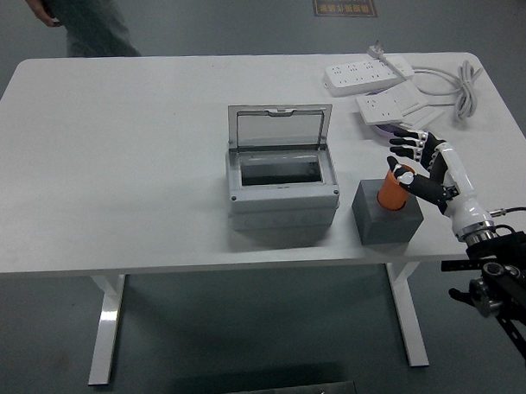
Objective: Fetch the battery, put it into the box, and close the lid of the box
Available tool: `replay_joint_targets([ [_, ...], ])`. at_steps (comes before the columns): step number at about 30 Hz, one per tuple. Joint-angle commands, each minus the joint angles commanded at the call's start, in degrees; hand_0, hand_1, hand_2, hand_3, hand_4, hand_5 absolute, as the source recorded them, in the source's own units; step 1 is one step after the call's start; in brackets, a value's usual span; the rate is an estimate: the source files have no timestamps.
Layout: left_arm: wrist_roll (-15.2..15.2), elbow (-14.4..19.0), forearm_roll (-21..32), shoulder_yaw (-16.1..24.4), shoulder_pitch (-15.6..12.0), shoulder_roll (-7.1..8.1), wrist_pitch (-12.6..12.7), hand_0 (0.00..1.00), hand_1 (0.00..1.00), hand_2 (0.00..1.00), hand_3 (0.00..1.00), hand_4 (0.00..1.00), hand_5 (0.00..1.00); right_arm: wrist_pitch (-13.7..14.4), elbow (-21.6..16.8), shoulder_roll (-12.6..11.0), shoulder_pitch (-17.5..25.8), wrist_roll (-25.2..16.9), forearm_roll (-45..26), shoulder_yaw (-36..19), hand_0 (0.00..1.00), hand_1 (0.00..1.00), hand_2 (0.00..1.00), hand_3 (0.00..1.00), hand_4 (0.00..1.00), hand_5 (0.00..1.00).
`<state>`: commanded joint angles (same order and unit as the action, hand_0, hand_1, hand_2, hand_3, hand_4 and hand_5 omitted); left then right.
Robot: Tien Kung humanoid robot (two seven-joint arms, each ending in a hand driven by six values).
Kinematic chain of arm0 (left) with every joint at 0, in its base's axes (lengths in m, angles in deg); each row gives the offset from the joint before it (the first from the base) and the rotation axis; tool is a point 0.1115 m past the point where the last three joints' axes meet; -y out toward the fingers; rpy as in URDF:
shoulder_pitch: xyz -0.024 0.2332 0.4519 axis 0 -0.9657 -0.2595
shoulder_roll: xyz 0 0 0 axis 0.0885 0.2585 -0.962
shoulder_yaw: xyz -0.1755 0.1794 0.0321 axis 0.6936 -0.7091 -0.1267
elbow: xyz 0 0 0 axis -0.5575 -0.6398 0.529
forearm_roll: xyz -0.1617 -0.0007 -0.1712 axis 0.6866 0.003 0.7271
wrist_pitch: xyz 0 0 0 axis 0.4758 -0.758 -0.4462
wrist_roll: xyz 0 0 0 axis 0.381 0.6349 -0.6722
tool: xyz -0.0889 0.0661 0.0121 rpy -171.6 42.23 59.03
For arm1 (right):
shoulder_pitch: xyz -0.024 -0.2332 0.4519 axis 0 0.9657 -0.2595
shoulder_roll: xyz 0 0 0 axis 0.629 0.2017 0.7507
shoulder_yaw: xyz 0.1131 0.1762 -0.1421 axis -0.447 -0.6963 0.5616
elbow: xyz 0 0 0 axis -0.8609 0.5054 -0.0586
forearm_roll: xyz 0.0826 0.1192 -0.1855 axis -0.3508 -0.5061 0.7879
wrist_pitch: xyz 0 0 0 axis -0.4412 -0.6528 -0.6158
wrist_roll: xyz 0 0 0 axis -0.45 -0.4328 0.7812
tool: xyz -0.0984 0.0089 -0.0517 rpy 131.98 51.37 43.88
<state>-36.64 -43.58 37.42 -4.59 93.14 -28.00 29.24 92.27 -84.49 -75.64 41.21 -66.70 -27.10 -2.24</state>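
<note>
Step in hand: the battery (391, 190) is being approached for a grasp; it is judged not yet gripped.
Right hand: the right hand (422, 167) is seen just right of the battery with its fingers (406, 144) spread and nothing held; the thumb appears to reach the orange side, though contact cannot be confirmed.
Left hand: not seen.
Battery place: it is seated in the grey holder (385, 214), near the front right of the table (123, 159), just right of the box (282, 189).
Battery axis: the long axis is stood nearly upright, leaning slightly right and far, top end up.
Good grasp: the fingers should be wrapped around the exposed upper part, and the pull made along the axis so the holder is not dragged.
Box: its lid (280, 127) is stood open at the far side, the cavity left clear.
</note>
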Motion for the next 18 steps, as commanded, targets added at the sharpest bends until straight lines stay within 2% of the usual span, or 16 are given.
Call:
replay_joint_targets([
  [18, 0.2, 0.1, -0.5, 0.1, 0.1, -0.21, -0.3, 0.632, 0.698, 0.573, 0.541, 0.5, 0.002, 0.0, 1.5, 0.3, 0.2, 0.3, 1.3, 1.1, 0.736, 0.68, 0.692, 0.726, 0.711, 0.002],
])
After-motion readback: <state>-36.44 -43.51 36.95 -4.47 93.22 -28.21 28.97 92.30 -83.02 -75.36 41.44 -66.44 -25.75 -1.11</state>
